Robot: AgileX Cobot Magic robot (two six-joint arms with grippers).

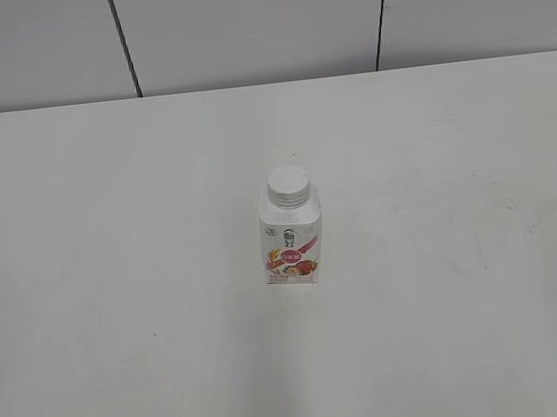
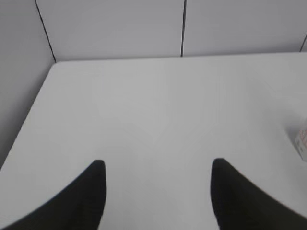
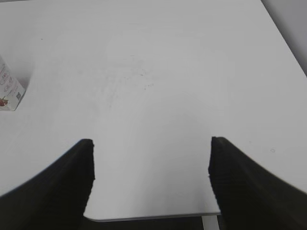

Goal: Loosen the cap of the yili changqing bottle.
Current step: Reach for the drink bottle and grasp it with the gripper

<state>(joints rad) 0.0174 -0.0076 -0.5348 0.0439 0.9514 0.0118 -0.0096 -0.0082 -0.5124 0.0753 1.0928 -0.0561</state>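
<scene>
Bottle [image 1: 291, 239] stands upright near the middle of the white worktop [image 1: 116, 287], cap [image 1: 287, 184] screwed on top, pink-red label facing the exterior camera, and neither claw touches it

Left claw [image 2: 156, 191] hangs over bare worktop with its two dark fingers [image 2: 91, 196] spread wide apart and nothing between them. Outward from it, the worktop runs to its far edge, where a grey panelled wall [image 2: 120, 28] rises, with the worktop's left edge also in view. At the far right margin of the left wrist view a sliver of the bottle's lower corner shows, well apart from the fingers and cut off by the frame.

Right claw [image 3: 151, 179] is likewise open wide and holds nothing; its ribbed dark fingers [image 3: 67, 187] sit above the near edge of the worktop. Ahead of it the surface carries faint grey scuffs [image 3: 124, 76]. At the left margin of the right wrist view the bottle's lower part shows, with small print and a bit of red fruit on the label, well apart from the claw.

In the exterior view no arm or claw appears; the bottle stands alone, with the wall behind the worktop's far edge
</scene>
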